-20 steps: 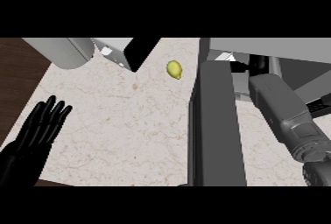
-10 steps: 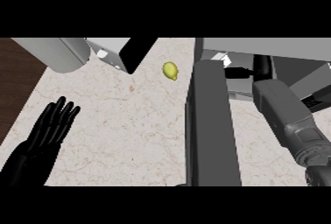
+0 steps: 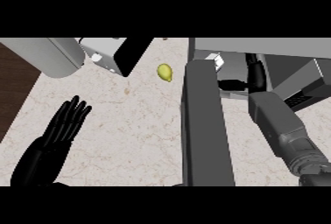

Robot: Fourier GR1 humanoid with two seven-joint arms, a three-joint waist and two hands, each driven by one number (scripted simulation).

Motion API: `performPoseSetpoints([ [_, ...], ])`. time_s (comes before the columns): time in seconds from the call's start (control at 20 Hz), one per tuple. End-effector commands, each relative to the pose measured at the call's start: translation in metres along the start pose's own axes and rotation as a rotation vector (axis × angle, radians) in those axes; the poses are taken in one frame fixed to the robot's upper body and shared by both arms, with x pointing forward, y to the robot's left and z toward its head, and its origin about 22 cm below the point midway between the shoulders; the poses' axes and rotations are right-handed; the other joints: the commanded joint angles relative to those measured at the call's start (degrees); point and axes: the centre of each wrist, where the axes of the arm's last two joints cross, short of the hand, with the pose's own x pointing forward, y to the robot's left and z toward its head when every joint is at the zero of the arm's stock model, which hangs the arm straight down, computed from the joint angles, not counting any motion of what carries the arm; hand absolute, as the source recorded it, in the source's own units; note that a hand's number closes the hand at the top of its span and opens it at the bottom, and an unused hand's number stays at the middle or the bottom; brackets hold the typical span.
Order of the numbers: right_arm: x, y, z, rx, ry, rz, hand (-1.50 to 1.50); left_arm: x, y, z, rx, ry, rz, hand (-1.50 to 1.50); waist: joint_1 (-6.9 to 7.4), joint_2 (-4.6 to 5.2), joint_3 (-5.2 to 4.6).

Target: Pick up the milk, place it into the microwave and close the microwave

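Milk carton (image 3: 215, 60) stands inside the microwave (image 3: 258, 46), behind its open door (image 3: 203, 127). The right hand (image 3: 253, 74) reaches in just beside it; whether its fingers grip cannot be told. The left hand (image 3: 61, 127) rests straight-fingered over the tabletop (image 3: 135, 131), near a yellow lemon (image 3: 165, 72).

A speckled pale counter (image 3: 129, 144) is seen from steeply above. The left hand (image 3: 61, 127) is shown at the lower left, fingers straight and together, resting open above the counter. The open microwave door (image 3: 205, 127) is seen edge-on as a dark grey slab running down the middle. To its right, the right hand (image 3: 253, 74) is extended into the microwave (image 3: 258, 46); its fingers cannot be made out. A white carton, apparently the milk (image 3: 216, 61), is glimpsed just beside the door's top. A small yellow-green object (image 3: 165, 72) lies on the counter.
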Motion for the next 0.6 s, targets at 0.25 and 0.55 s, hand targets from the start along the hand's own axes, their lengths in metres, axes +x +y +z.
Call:
performPoseSetpoints([
  [0.25,-0.036,-0.006,0.042,0.095,0.006,-0.171,-1.50,-0.015,-0.008,-0.016,-0.092,0.062,0.035,-1.50,-2.38,-0.86,-0.05],
  [0.55,-0.050,-0.006,0.062,0.090,0.000,-0.218,-1.50,-0.021,-0.025,-0.017,-0.246,0.093,0.011,1.50,-3.41,-1.73,-0.14],
])
